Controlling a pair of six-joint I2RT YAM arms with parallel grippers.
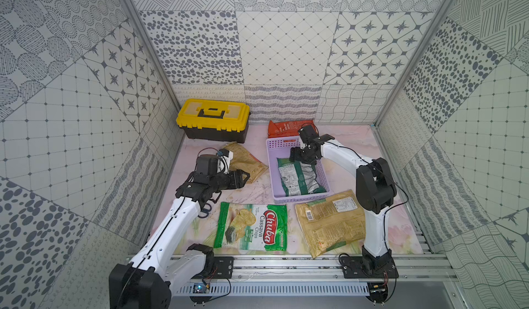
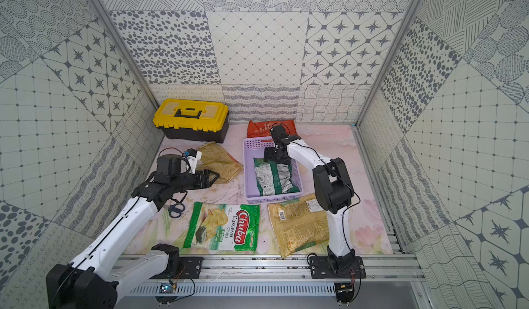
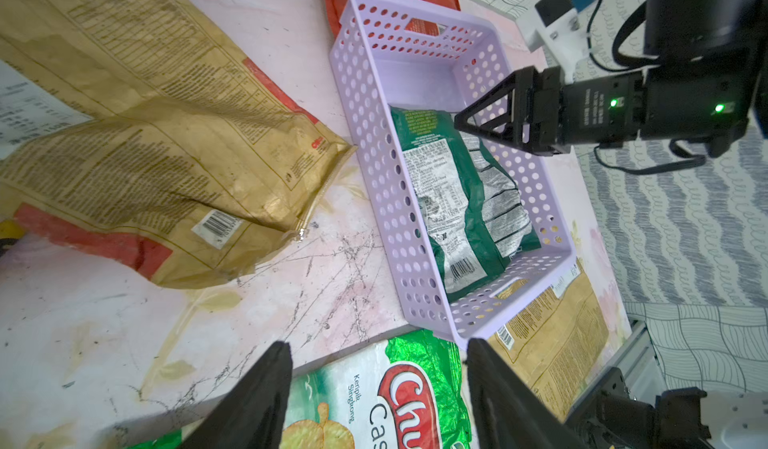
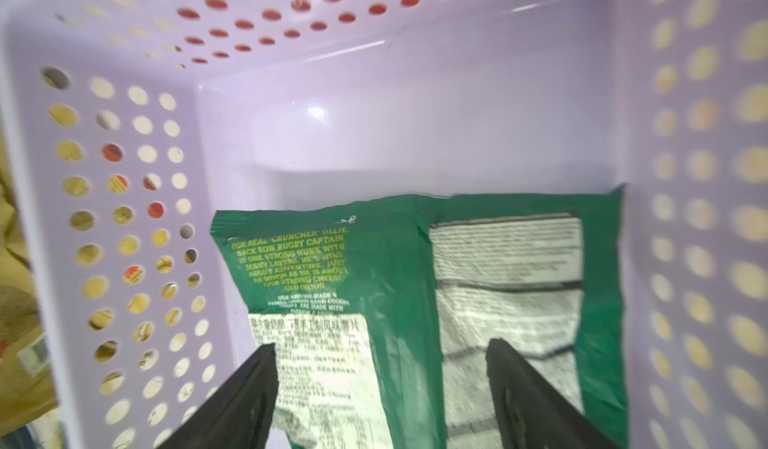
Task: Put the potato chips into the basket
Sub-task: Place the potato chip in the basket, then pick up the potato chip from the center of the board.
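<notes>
Right fingers (image 4: 232, 401) are gaping empty above the green bag (image 4: 395, 260) in the basket (image 4: 374, 135); best lifting straight up. Left fingers (image 3: 257, 397) are hovering wide beside a tan bag (image 3: 166, 156).

Bright, even light; soft shadows; my right wrist view blurs toward nine and three o'clock; basket (image 4: 374, 135) floor glares.

From my seat, the orange-red crinkly snack bag (image 1: 286, 127) at the twelve o'clock end of the lavender perforated plastic basket (image 1: 282, 144) is half lost behind that wall and the right arm (image 1: 343, 153). The blue-handled scissors (image 1: 203, 211), at the basket's eight o'clock, sit mostly under the left arm (image 1: 177, 221). In the right wrist view the dark green foil bag (image 4: 386, 268) runs off the frame, and I cannot read its smeared white label.
</notes>
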